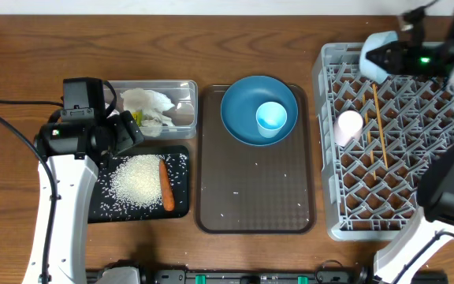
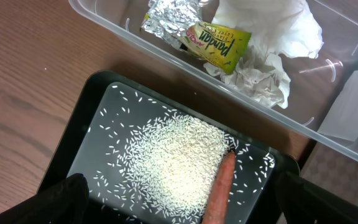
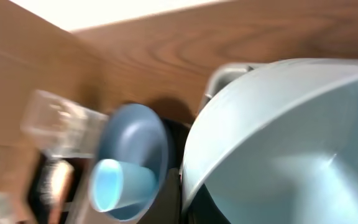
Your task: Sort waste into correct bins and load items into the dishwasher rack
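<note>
Bowl work comes first: my right gripper seems pinched onto the pale blue bowl, which fills the right part of that wrist's view, with the fingertips showing at its rim. It hangs tilted over the far left corner of the dishwasher rack. To seat it well, I'd lower it on edge between two rows of pegs and let go only once a peg props it.

Just beside that spot the small pink cup lies in the rack, and the chopsticks run along the next rows. Both crowd the left side, so I'd stay at the far corner.

Further off, the blue plate sits on the brown serving tray with the light blue cup on it, both unloaded. A few stray grains dot that tray.

Farthest, my left gripper hovers spread and empty over the black tray, which holds the rice and carrot. The tissue and yellow wrapper lie in the clear tub.
</note>
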Robot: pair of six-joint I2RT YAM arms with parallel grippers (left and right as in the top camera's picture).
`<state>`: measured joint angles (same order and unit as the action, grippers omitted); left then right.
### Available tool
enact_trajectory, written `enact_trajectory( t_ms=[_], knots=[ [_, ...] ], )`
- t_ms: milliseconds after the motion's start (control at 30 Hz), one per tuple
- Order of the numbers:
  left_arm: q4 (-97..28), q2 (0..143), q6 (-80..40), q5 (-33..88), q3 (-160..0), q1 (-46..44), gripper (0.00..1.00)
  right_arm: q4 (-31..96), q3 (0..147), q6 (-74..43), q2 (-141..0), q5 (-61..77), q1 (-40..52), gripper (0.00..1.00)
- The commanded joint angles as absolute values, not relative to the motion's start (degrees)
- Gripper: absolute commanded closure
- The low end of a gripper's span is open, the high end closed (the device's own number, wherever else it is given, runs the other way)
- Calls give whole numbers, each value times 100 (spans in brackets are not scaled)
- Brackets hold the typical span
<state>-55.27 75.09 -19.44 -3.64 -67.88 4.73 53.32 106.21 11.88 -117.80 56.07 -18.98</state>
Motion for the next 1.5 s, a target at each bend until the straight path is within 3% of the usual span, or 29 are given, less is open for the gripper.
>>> enact_trajectory(
  t_ms=[0,333,900,967,1067,1267,1433,1467],
  knots=[
    [-5537,7448,-1931,-454,-6849,497,1,5358,10488,1494,-11636,6969,-2169,99],
    [-5537,7448,-1931,-454,-6849,497,1,4042,9137,1717,-11636,8479,-2526,99],
    [-5537,7448,-1931,-454,-6849,497,1,2399,7898,1208,-11638,8576,-3096,99],
    [-5537,7448,-1931,-454,-6849,497,2,2397,7898,976,-11638,8545,-3138,83],
    [-5537,7448,-1931,-454,-6849,497,1,2477,7898,427,-11636,8263,-3321,69],
    [-5537,7448,-1931,-454,-6849,497,1,3144,7898,340,-11636,7496,-3948,54],
    [-5537,7448,-1931,-454,-6849,497,1,3135,7913,-99,-11622,7356,-4370,4],
    [-5537,7448,-1931,-456,-6849,497,1,3166,7913,-176,-11601,7205,-4431,1]
  ],
)
